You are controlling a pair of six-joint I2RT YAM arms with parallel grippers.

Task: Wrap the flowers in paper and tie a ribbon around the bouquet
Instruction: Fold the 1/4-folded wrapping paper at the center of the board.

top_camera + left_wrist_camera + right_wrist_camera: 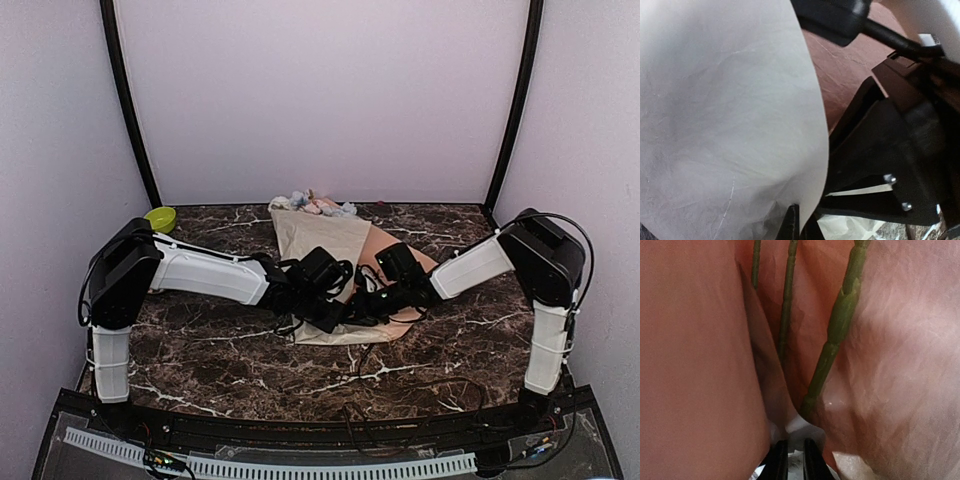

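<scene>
Step in hand: wrapping. Tying has not begun.

1. Position of work. The paper (320, 235) lies on the table (220, 350) as a loose cone, beige face up, with a peach flap showing on its right side. The flowers (312, 204) sit at its wide far end, near the back wall. A green bowl (161, 218) stands well apart at far left.

2. Left claw (797, 225). I read it as closed. A raised beige fold runs down to its tips, so I judge it is pinching the paper edge at the near, narrow end.

3. Right claw (791, 460). Its jaws stand nearly together, with a pale strip of paper in the narrow gap. I judge it is not yet gripping the peach fold. Three green stems (832, 340) lie in the crease just beyond the tips, not touching them.

4. Both claws meet over the narrow end in the top view, close beside each other.

5. Ribbon. I cannot pick it out; dark cables crowd the same area.

Next move, as I judge it:
- Bring one fold across the stems and lay it flat over the other, keeping the stems inside the crease.
- Hold the overlap with one claw before freeing the other for the ribbon.

Cautions:
- The sheet is thin and crinkled; a hard pull may tear it or drag the flowers out.
- The claws work close together; collision is possible.
</scene>
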